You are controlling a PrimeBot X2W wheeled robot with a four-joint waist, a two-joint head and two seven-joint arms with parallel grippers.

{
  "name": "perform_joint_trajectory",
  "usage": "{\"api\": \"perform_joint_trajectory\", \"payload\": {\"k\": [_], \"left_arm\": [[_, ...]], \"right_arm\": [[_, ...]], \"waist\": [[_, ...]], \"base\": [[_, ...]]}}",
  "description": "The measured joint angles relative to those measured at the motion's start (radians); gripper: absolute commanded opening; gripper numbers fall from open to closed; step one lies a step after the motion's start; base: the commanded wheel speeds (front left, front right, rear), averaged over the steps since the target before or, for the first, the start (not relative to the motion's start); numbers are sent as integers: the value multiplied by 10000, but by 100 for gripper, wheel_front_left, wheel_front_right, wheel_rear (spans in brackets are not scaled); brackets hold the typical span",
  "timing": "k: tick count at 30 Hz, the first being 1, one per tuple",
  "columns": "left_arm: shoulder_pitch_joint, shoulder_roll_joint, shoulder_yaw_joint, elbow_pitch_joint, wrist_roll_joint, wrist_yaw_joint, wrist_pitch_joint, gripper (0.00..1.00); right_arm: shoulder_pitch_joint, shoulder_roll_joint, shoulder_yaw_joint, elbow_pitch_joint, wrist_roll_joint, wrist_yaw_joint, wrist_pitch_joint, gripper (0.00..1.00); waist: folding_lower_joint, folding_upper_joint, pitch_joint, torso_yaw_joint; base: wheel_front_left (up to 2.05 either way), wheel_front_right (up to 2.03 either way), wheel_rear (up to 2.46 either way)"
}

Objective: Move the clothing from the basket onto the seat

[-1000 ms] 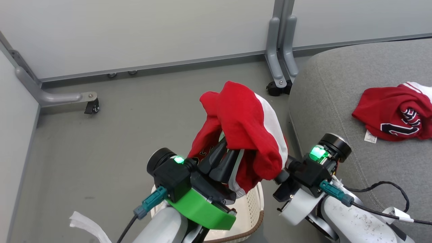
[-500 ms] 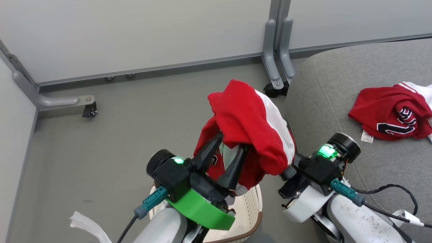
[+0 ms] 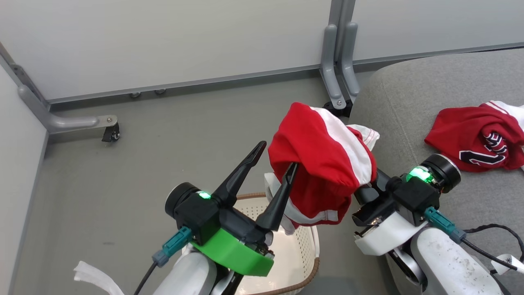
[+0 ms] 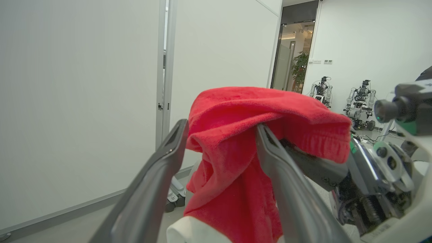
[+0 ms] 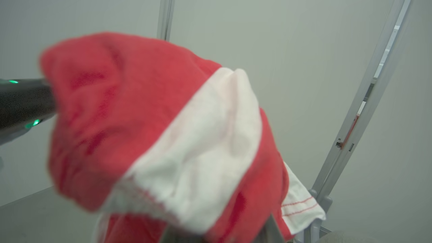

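Low in the middle, the basket (image 3: pixel 305 246) sits under my left claw (image 3: pixel 278 155). Its 2 fingers are spread wide and grip nothing, though 1 tip brushes cloth. The red garment (image 3: pixel 323 172) drapes over my right claw (image 3: pixel 370 190), high enough to clear the rim. Those fingers clench the cloth. The second garment (image 3: pixel 470 131) already lies on the seat (image 3: pixel 409 94).

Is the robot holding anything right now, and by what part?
The red-and-white garment drapes over the right gripper by its bunched middle; its fingers pinch it. The left gripper is open, gripping nothing.
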Motion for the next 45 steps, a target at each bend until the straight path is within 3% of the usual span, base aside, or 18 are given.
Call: {"api": "perform_joint_trajectory", "payload": {"k": [14,25,33,45], "left_arm": [[769,230,821,50,274,0,2,100],[1971,251,3166,355,673,0,2,100],[2862,-107,4736,1710,1122,0,0,100],[3330,-336,5233,2385,1457,0,0,100]], "right_arm": [[557,368,-1085,-205,-71,0,0,0],[1222,593,-2121,-428,-56,0,2,0],[1623,759,-2577,-529,-52,0,2,0],[1798,930,-2692,-502,8,0,2,0]], "waist": [[0,0,-150,89],[0,0,-346,334],[0,0,-384,569],[0,0,-349,593]], "base": [[0,0,0],[0,0,0],[0,0,0],[0,0,0]]}}
